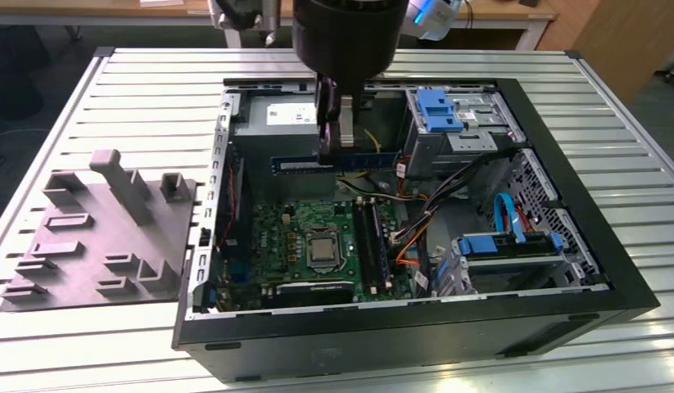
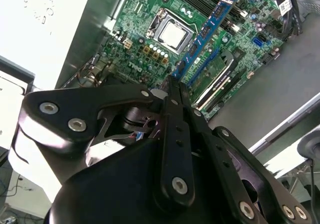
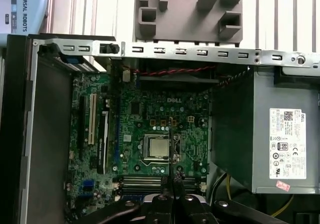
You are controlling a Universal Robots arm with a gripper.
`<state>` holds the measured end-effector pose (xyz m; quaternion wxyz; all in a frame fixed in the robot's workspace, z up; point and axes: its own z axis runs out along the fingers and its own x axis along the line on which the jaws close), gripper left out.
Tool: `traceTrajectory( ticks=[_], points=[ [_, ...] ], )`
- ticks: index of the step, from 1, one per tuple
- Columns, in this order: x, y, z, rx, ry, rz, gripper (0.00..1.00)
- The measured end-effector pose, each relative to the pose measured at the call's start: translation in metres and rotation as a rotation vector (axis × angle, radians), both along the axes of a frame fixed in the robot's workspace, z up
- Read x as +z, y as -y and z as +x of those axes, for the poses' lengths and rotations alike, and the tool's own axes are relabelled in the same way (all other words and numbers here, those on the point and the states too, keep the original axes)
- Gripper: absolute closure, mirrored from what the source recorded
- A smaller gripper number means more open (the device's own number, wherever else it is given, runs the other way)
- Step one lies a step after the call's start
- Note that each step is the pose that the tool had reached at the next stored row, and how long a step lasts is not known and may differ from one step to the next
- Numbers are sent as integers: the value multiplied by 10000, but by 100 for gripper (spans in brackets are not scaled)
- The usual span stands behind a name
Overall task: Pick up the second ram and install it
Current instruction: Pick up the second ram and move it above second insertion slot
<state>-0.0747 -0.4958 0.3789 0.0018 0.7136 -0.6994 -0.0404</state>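
I judge the carry is in hand: the stick is lifted and not yet seated. On the slatted table (image 1: 599,90) lies the open computer case (image 1: 424,336), with a grey moulded tray (image 1: 97,237) beside it on the exterior view's left. Inside the case sit the grey power supply (image 1: 265,123), the green motherboard (image 1: 287,237), a drive cage (image 1: 468,135) with a blue latch, loose cables, the black memory slots (image 1: 369,237) and the silver processor socket (image 1: 321,250). One slot seems to hold a stick already, though I cannot be sure. My gripper (image 1: 334,158) is closed narrow on the second ram (image 1: 369,160), which hangs level above the board, just beside the power supply. Seating it would call for squaring its edge over a free slot.
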Motion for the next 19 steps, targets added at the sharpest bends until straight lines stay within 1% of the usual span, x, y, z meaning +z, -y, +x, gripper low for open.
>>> traceTrajectory(
  ticks=[10,19],
  points=[
    [-181,0,4,0,18,-1,88],
    [-328,0,8,0,32,0,88]
  ],
)
